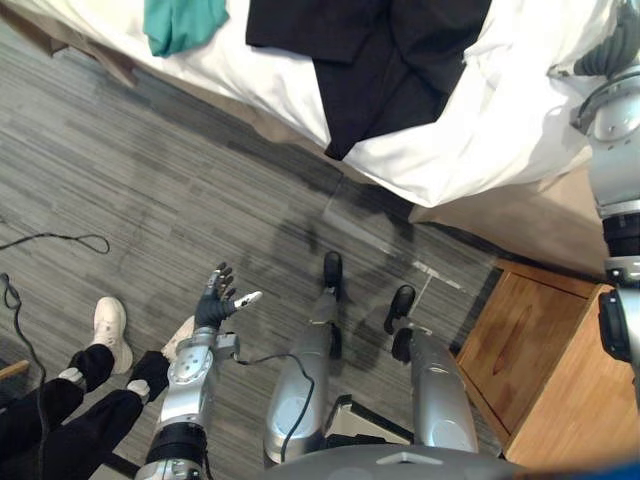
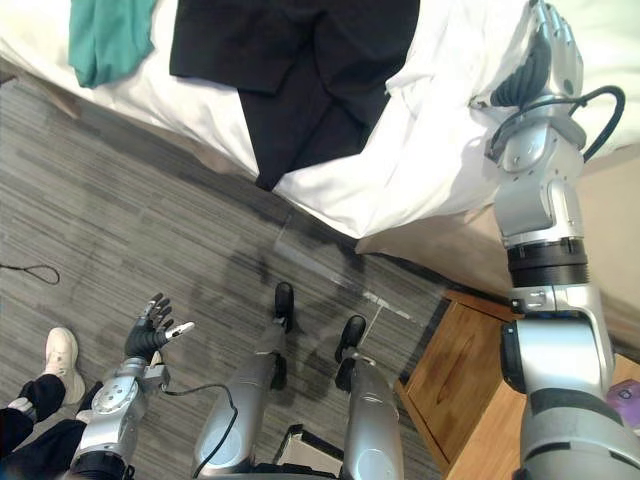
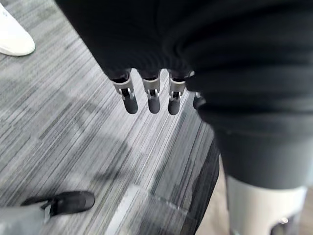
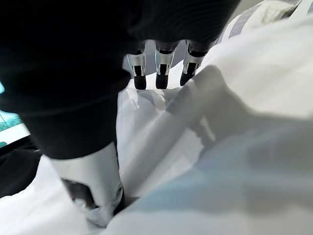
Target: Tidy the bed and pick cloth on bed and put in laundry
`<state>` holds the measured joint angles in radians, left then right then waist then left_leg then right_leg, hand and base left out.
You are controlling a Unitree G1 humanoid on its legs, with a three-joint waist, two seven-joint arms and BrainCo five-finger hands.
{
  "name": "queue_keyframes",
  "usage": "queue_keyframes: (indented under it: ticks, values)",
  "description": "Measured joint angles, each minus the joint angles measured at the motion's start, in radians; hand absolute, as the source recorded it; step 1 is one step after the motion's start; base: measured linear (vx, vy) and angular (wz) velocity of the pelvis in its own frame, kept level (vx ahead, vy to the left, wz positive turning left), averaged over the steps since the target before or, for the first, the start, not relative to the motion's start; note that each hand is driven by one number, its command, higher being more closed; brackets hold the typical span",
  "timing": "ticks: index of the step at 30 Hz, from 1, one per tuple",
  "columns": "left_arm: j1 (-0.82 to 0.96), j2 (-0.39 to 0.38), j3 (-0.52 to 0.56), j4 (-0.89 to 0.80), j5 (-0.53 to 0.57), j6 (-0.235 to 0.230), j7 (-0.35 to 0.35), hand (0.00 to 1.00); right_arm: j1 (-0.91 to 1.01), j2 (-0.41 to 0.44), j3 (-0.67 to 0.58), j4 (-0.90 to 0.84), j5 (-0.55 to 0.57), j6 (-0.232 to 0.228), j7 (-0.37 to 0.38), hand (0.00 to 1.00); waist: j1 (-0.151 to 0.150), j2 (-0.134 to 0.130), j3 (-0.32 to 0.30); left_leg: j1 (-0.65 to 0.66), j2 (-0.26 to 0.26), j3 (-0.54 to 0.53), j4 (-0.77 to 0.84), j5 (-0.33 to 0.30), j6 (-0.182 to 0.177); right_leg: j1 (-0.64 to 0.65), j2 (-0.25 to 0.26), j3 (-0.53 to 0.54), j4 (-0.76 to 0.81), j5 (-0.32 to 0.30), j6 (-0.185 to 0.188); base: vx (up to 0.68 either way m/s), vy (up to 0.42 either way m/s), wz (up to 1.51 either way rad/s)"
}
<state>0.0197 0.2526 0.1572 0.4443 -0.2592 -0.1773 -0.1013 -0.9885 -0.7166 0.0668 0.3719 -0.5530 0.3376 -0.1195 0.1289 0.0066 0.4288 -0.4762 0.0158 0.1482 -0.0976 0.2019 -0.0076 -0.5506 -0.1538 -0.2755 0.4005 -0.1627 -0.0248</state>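
- Black cloth (image 2: 300, 70) sprawls on the white sheet of the bed (image 2: 430, 150). Its long axis runs from deep on the mattress out to the near edge, where a pointed corner hangs over toward the floor (image 1: 150, 180).
- A teal cloth (image 2: 105, 40) lies on the same sheet, farther to the robot's left and apart from the black one.
- The right hand (image 2: 550, 45) is up over the bed on the robot's right, above bare sheet. The black cloth lies to its left, near but not touching.
- Its fingers (image 4: 161, 73) show in the right wrist view hanging straight and loose over rumpled sheet, gripping nothing.
- The left hand (image 1: 215, 305) is low over the floor, well apart from the bed, fingers spread wide and empty. In the left wrist view its fingers (image 3: 152, 98) hang relaxed above the boards.
- From where I stand, the right hand is plainly the nearer one. I'd judge that neither cloth has been picked up yet, and that the coming reach is a sideways one, leftward across the sheet to the black cloth.
- The right eye view gives the whole right hand against the sheet, beside a wooden nightstand (image 2: 465, 385). The left eye view gives more of a person (image 1: 60, 400) in white shoes close by the left arm.
- Where the laundry is meant to go, I cannot tell.
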Motion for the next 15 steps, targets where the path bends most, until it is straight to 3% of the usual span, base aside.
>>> queue_keyframes:
  ticks: [2, 5, 9, 15]
  values:
    - [-0.001, 0.005, 0.000, -0.010, -0.007, 0.000, -0.024, 0.00, -0.002, -0.008, 0.011, -0.021, -0.017, 0.006, 0.005, 1.00, -0.001, 0.000, 0.000, -0.019, -0.002, 0.010, -0.001, -0.012, -0.013, -0.033, -0.013, -0.004, 0.035, -0.015, -0.003, -0.05, -0.019, 0.12]
    - [-0.021, 0.008, 0.000, -0.035, -0.049, 0.000, -0.061, 0.00, -0.020, -0.035, 0.022, -0.044, -0.010, 0.023, 0.044, 1.00, -0.014, 0.013, 0.007, -0.048, 0.022, 0.136, 0.000, -0.003, -0.018, -0.076, -0.034, -0.020, 0.085, -0.030, -0.008, -0.07, -0.027, 0.23]
    - [-0.033, 0.023, 0.000, -0.039, -0.085, 0.000, -0.101, 0.00, -0.037, -0.066, 0.020, -0.040, 0.041, 0.037, 0.066, 1.00, -0.010, 0.013, 0.006, -0.052, 0.020, 0.135, 0.002, 0.005, -0.007, -0.084, -0.040, -0.023, 0.108, -0.054, -0.011, -0.02, -0.037, 0.09]
    - [-0.022, 0.022, 0.000, -0.056, -0.084, 0.000, -0.119, 0.00, 0.093, -0.067, -0.032, -0.041, 0.245, -0.052, -0.006, 1.00, -0.016, 0.011, 0.005, 0.007, 0.031, 0.151, 0.010, 0.008, -0.004, -0.008, -0.028, -0.031, 0.073, -0.056, -0.013, 0.02, -0.034, -0.03]
